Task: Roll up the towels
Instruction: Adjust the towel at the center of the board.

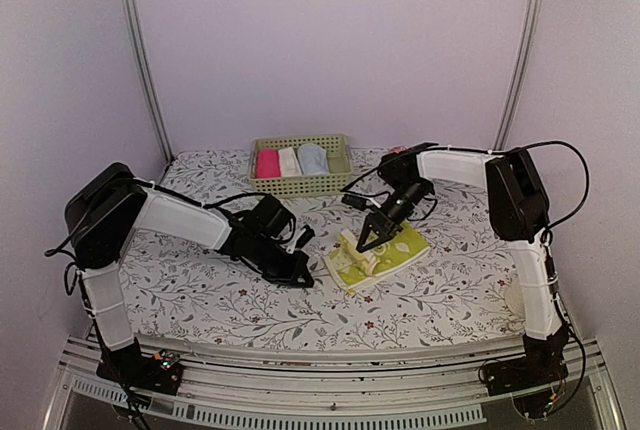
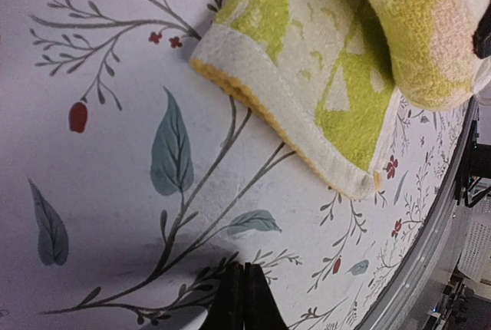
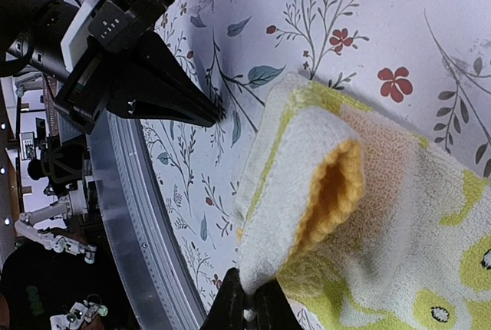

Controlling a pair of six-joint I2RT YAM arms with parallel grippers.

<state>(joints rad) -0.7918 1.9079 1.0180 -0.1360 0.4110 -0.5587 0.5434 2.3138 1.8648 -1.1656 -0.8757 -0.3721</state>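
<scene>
Yellow-green towel (image 1: 405,248), part-folded, lies on bench (image 1: 450,285); soft, light, floppy, likely to unroll; right pincer (image 3: 247,311) nips its folded edge; left pincer (image 1: 305,278) closed, empty, near it; best taken at hem corners.

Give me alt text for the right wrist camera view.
A yellow-green towel, one end folded over into a loose roll, lies on a flower-print table, its edge pinched by the right claw at bottom. The shut left claw rests tip-down at upper left.
</scene>
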